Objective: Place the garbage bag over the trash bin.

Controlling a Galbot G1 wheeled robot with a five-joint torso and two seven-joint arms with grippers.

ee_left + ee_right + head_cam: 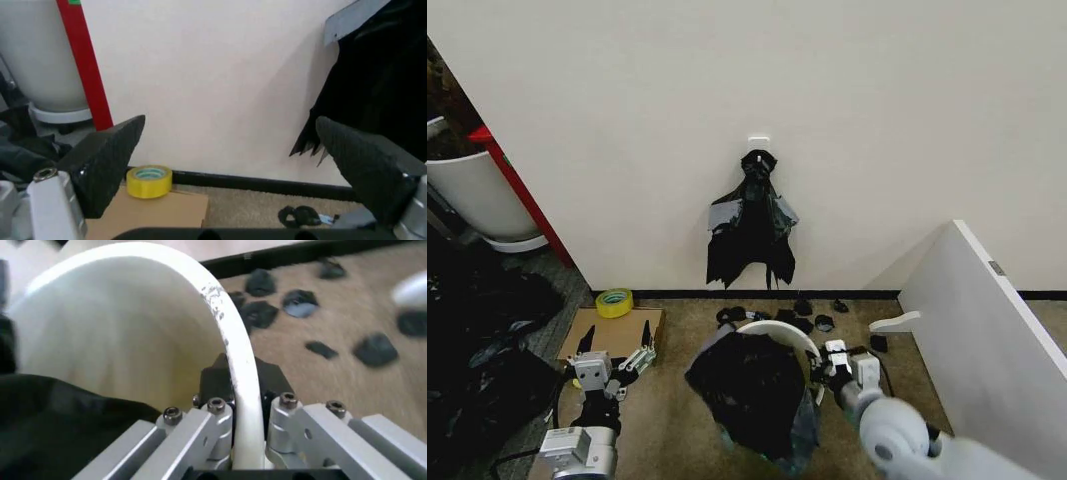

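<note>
On the carpet near the wall's black baseboard, my right gripper (235, 390) pinches the bin's (779, 331) rim, one finger inside the wall, one outside. My bag (752, 392) drapes over the bin's near side, leaving the far rim bare. My left gripper (614, 352) hangs wide open and empty over the cardboard (612, 325).

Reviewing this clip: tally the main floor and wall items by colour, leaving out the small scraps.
Black: 3, the garbage bag, bag bunch and hanging bag
Cream-white: 2, the trash bin and tub
Yellow: 1, tape roll
Brown: 1, cardboard
Total: 7
</note>
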